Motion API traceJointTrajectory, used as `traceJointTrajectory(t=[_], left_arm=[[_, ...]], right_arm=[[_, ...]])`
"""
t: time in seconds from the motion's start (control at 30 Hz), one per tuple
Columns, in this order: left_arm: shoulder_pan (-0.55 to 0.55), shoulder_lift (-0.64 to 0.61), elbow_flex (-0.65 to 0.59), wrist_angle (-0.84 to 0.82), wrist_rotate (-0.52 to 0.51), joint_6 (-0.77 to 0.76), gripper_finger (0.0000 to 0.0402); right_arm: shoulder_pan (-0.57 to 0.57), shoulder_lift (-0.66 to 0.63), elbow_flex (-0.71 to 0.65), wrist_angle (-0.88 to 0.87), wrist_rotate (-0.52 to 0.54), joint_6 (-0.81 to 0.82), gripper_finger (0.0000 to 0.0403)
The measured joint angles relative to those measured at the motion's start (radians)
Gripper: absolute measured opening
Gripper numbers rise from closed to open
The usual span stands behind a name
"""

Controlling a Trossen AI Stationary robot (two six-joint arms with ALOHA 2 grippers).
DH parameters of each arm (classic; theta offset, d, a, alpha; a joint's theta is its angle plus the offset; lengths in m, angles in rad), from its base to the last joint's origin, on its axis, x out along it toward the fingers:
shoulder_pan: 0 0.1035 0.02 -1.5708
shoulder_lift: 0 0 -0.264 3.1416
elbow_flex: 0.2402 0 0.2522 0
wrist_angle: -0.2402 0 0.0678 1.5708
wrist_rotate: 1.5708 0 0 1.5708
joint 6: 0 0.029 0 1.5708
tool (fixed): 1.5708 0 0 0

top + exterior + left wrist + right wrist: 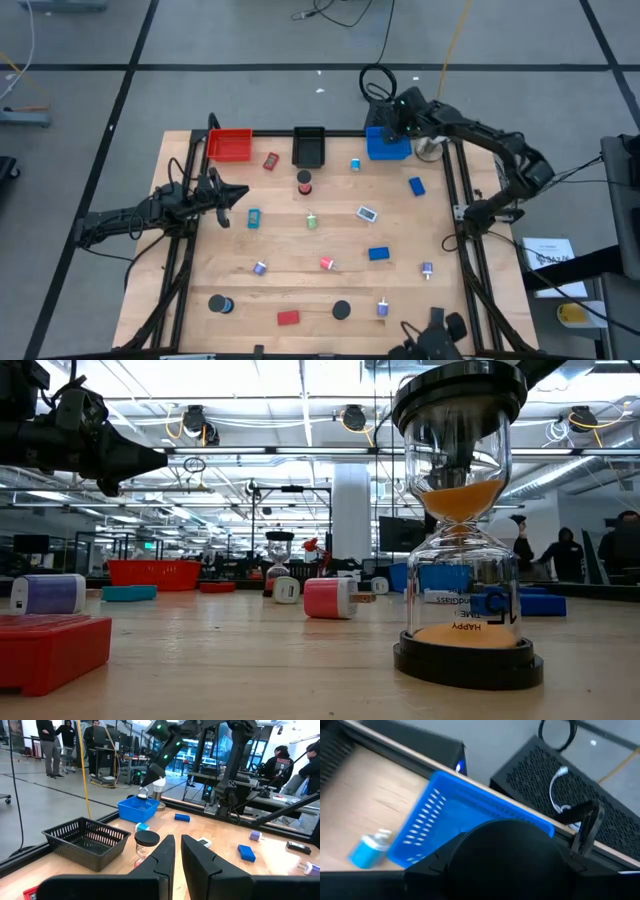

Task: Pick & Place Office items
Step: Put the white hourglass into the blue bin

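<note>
I have the right gripper [392,122] over the blue tray [388,146] at the far edge of the table [300,285]. In the right wrist view a round black disc [507,857] sits between its fingers and covers most of the picture, with the blue tray just beyond it. So the fingers stand partly open, closed on that disc, held above the tray.

My left gripper [236,193] waits well to the left of the blue tray, beyond the black tray [308,146] and nearer the red tray [231,145], above the table. In the left wrist view its fingers [162,857] are almost together with only a thin gap, and I see nothing between them.

The other office items lie scattered on the table nearer me than the blue tray. A small blue piece [355,165] lies just beside the tray, and a blue block [417,186] is near it on the right. A black-capped cylinder [304,183] stands near the black tray. A red block [271,161] lies between the red and black trays. A teal piece [254,217] is near the left gripper. Farthest from the blue tray, along the near edge, are a black disc [341,311], a red block [288,318] and a black and blue disc [218,304].

In the low view an hourglass [465,520] stands close to the camera.
</note>
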Motion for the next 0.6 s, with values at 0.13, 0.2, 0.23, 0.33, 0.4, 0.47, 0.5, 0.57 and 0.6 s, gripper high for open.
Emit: traceJointTrajectory(t=[0.13,0.2,0.23,0.33,0.4,0.47,0.5,0.57,0.6], left_arm=[[0.000,0.000,0.000,0.000,0.000,0.000,0.0040],[0.000,0.000,0.000,0.000,0.000,0.001,0.0040],[0.000,0.000,0.000,0.000,0.000,0.001,0.0040],[0.000,0.000,0.000,0.000,0.000,0.000,0.0040],[0.000,0.000,0.000,0.000,0.000,0.001,0.0040],[0.000,0.000,0.000,0.000,0.000,0.001,0.0040],[0.000,0.000,0.000,0.000,0.000,0.000,0.0040],[0.000,0.000,0.000,0.000,0.000,0.001,0.0040],[0.000,0.000,0.000,0.000,0.000,0.001,0.0040]], right_arm=[[-0.019,0.039,0.001,0.005,0.000,-0.026,0.0185],[-0.024,0.053,0.001,0.005,0.000,-0.037,0.0185],[-0.026,0.059,0.001,0.010,0.000,-0.047,0.0185],[-0.031,0.082,0.001,0.058,0.000,-0.059,0.0185],[-0.035,0.099,0.001,0.069,-0.002,-0.068,0.0185],[-0.042,0.122,0.001,0.073,-0.002,-0.079,0.0185],[-0.047,0.133,0.001,0.070,-0.005,-0.079,0.0185],[-0.054,0.150,0.000,0.067,-0.022,-0.080,0.0185],[-0.059,0.155,0.000,0.071,-0.027,-0.080,0.0185]])
